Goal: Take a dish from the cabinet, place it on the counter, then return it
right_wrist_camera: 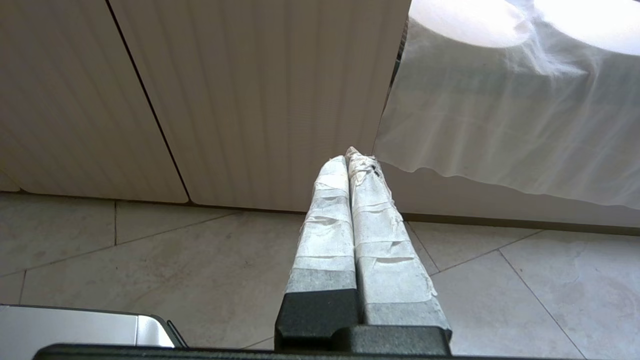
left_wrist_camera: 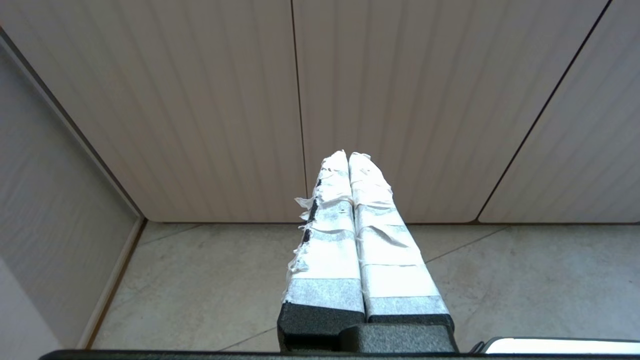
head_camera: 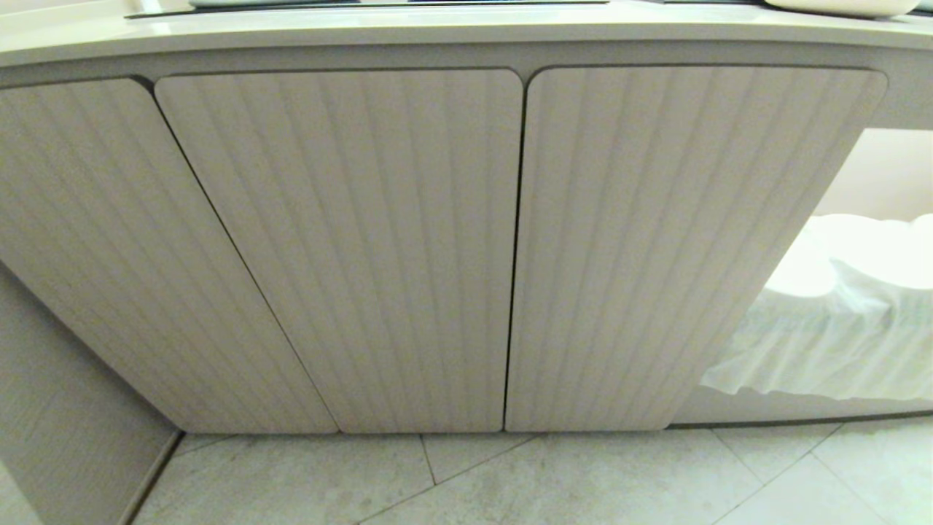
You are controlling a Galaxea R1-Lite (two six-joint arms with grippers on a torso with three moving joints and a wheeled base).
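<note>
Three ribbed beige doors (head_camera: pixel 350 240) stand shut below the counter (head_camera: pixel 437 29), and a strip of black cooktop panel (head_camera: pixel 364 7) shows at its back. The dish is hidden, and I cannot tell which door belongs to the cabinet. Neither arm is in the head view. In the left wrist view my left gripper (left_wrist_camera: pixel 348 156) hangs low over the floor tiles, shut and empty, its taped fingers (left_wrist_camera: pixel 330 240) pressed together and aimed at the foot of the doors (left_wrist_camera: pixel 210 100). My right gripper (right_wrist_camera: pixel 348 156) is likewise shut and empty, pointing at the right door's lower corner (right_wrist_camera: pixel 280 100).
An open bay right of the doors holds something draped in thin white cloth (head_camera: pixel 838 328) (right_wrist_camera: pixel 500 100). A pale rounded rim (head_camera: pixel 838 6) sits on the counter's far right. A side panel (head_camera: pixel 58 437) closes off the left. Grey tiled floor (head_camera: pixel 510 481) runs in front.
</note>
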